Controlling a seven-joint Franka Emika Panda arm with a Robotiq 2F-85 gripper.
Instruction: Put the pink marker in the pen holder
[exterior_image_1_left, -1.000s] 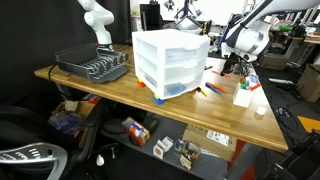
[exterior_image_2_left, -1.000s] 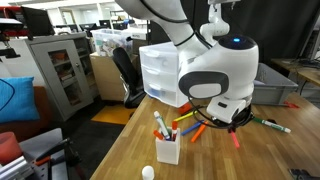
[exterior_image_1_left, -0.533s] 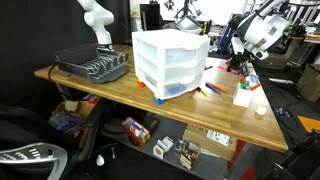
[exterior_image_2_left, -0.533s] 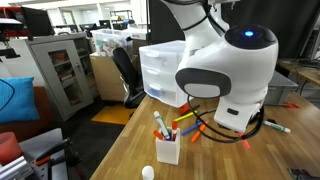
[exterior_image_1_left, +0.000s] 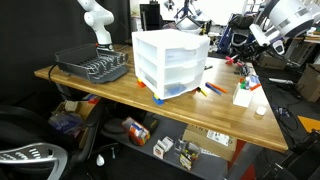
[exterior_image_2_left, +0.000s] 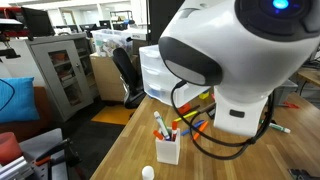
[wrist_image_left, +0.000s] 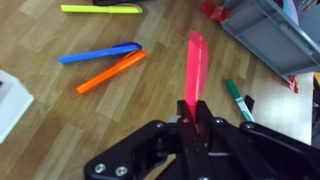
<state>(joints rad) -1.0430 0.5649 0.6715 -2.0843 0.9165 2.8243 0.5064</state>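
My gripper (wrist_image_left: 190, 125) is shut on the pink marker (wrist_image_left: 194, 60), which sticks out ahead of the jaws, well above the wooden table. In an exterior view the gripper (exterior_image_1_left: 256, 44) hangs high at the table's far end. The pen holder (exterior_image_1_left: 242, 95) is a small white cup below it on the table. It also shows with several markers sticking out of its top (exterior_image_2_left: 167, 150). The arm's large wrist fills that view and hides the jaws. A white corner (wrist_image_left: 10, 100) at the wrist view's left edge may be the holder; I cannot tell.
Blue (wrist_image_left: 100, 52), orange (wrist_image_left: 112, 72), yellow-green (wrist_image_left: 100, 9) and green (wrist_image_left: 238, 100) markers lie loose on the table. The white drawer unit (exterior_image_1_left: 170, 60) stands mid-table and also shows in the other exterior view (exterior_image_2_left: 158, 70). A dark dish rack (exterior_image_1_left: 95, 65) stands at one end. A small white round object (exterior_image_2_left: 148, 172) lies near the holder.
The arm has lifted up and away from the table surface with the pink marker in the jaws. In the close exterior view its wrist has grown much larger.
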